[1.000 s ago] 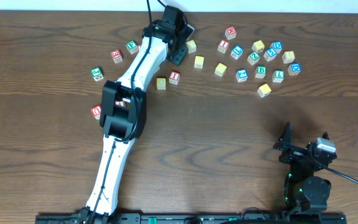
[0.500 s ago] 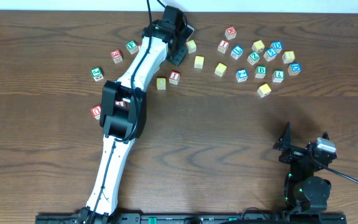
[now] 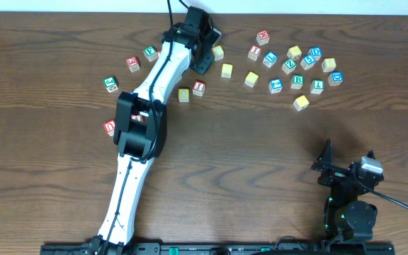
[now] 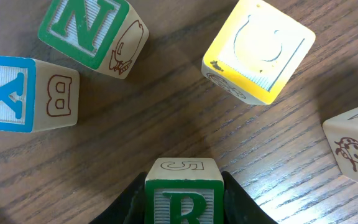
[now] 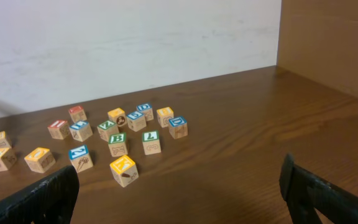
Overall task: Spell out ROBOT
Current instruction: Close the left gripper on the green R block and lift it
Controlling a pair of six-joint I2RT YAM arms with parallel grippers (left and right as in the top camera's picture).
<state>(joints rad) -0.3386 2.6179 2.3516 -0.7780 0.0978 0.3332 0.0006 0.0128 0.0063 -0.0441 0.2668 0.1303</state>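
My left gripper [image 4: 183, 190] is shut on a green R block [image 4: 183, 198], which sits on the wooden table. In the overhead view this gripper [image 3: 202, 55] is at the far edge of the table, and it hides the R block there. Around it in the left wrist view lie a green N block [image 4: 86, 28], a blue X block [image 4: 8, 93], a yellow block [image 4: 260, 46] and a block with a ladybug drawing [image 4: 356, 149]. My right gripper [image 3: 346, 170] is open and empty at the front right, and it also shows in the right wrist view [image 5: 179, 193].
Several letter blocks lie in a cluster at the back right [image 3: 296, 64], with a yellow one [image 3: 301, 103] nearest the front. More blocks lie at the back left [image 3: 133, 62], and a red one [image 3: 110, 127] lies beside the left arm. A yellow block [image 3: 183, 94] and a red block [image 3: 199, 88] lie near the middle.
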